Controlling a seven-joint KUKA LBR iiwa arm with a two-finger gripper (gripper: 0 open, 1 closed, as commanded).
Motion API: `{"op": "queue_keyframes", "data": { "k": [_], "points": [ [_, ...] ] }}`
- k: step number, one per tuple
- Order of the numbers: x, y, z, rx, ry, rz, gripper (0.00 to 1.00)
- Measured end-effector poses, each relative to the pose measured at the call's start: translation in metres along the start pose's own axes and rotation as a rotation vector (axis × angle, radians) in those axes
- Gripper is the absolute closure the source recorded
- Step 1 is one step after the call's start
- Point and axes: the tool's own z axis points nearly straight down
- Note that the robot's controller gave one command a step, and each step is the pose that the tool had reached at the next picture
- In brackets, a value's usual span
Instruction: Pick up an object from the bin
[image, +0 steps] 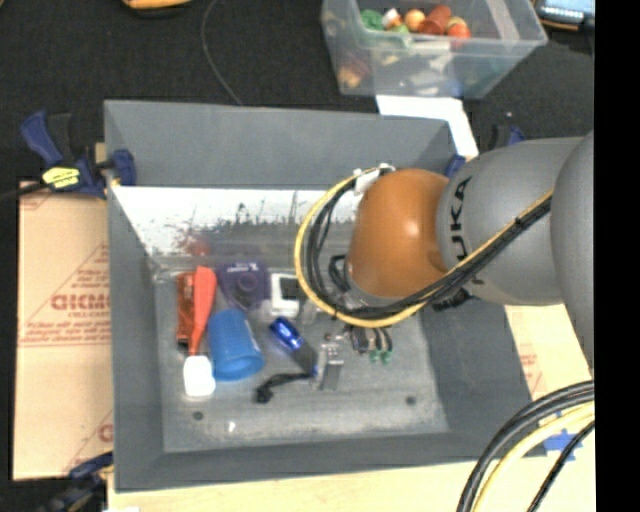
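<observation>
The grey metal bin (135, 350) was inspected from left to right. All loose contents were found on its floor, mostly in the left and middle parts.

At the far left of the floor, a flat orange-red item (184, 305) was recorded. An orange stick-shaped piece (204, 295) lay just beside it, running from far to near. A white block (198, 378) was noted at the near end of that piece; whether the two were joined could not be told. A blue cup-like body (235, 347) lay on its side just right of the white block. A purple item (242, 283) was seen beyond it, towards the far wall, with a small white box (285, 291) just to its right.

Near the middle of the floor, a small blue piece (286, 335) was recorded. A black bent piece (278, 386) lay on the near side of it.

The gripper (330, 365) was found lowered to the floor just right of these two pieces, below the orange cover (395, 235) of the wrist. The right end of the black bent piece lay nearest to it. Whether the gripper was open or closed could not be determined, and which thing was being addressed could not be told. A small dark-and-green piece (377, 351) was noted just to the right of the gripper.

Beyond the far wall, outside the bin, a clear plastic tub (500, 55) was observed. Small red, orange and green pieces were contained in it.
</observation>
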Motion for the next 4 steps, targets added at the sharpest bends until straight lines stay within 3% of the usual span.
{"op": "queue_keyframes", "data": {
  "k": [1,2,3,4],
  "points": [
    [-0.012,0.037,0.012,-0.003,-0.001,-0.164,0.0],
    [-0.02,0.044,0.078,-0.001,-0.008,-0.128,0.0],
    [-0.007,0.027,0.076,-0.006,-0.017,-0.068,1.0],
    [-0.007,0.027,0.076,-0.006,-0.017,-0.069,1.0]
  ]
}}
